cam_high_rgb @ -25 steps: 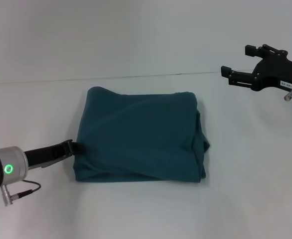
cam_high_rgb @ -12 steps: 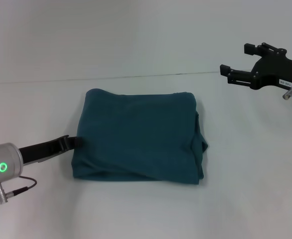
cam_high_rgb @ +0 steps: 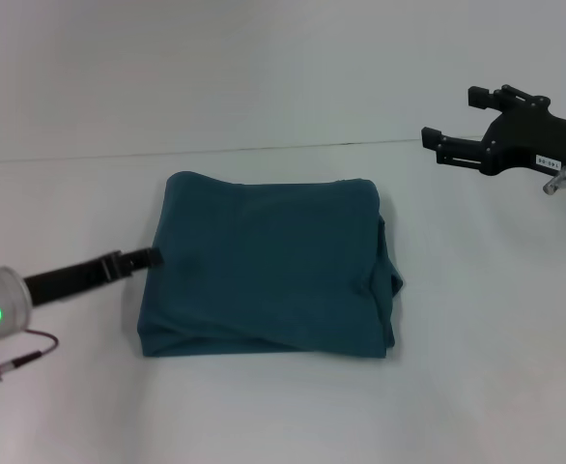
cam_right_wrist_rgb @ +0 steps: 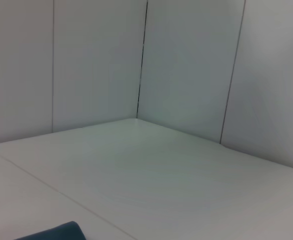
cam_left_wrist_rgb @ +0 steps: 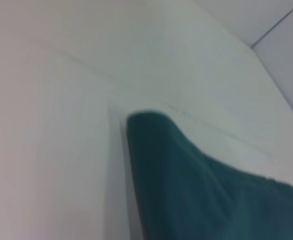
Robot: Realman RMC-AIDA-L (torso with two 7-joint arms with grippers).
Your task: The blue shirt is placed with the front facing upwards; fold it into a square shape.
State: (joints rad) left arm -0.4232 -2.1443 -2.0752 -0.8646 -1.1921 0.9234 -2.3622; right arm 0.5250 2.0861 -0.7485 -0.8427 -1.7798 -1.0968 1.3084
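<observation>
The dark teal-blue cotton shirt (cam_high_rgb: 268, 266) lies in the middle of the white surface (cam_high_rgb: 283, 406) as a compact, nearly square bundle, plain side up, with a loose bulge along its right edge. Over the last second the left hand (cam_high_rgb: 151, 258) has slid back along the surface and now only touches the bundle's left edge; whether its fingers are spread or pressed together cannot be told. The right hand (cam_high_rgb: 452, 124) hovers well off to the right, spread and empty. The folding looks essentially finished.
</observation>
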